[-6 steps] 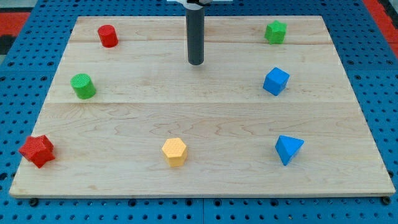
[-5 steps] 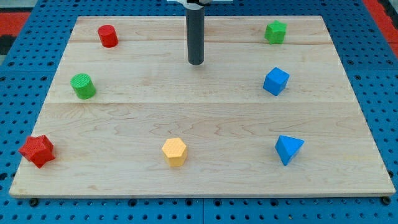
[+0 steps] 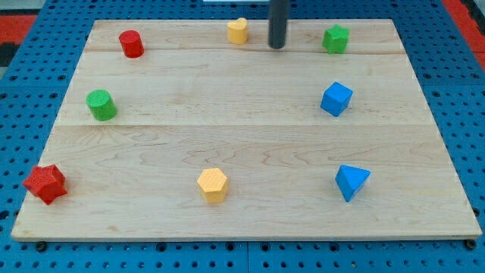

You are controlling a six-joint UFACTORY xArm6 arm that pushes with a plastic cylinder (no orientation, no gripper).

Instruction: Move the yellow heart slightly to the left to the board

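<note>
The board is pale, smooth-grained wood, the yellow heart matt plastic

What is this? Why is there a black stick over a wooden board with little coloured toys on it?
That black stick is the end of a robot arm. It has no hand, so nothing is held; its bottom end, my tip, slides on the wooden board and pushes blocks. One camera looks down at the board; where it is mounted is not known.

My tip is near the view's top, between the yellow heart on its left and the green star on its right, touching neither.

Also on the board: a red cylinder, a green cylinder, a red star, a yellow hexagon, a blue cube and a blue pyramid-like block.
</note>
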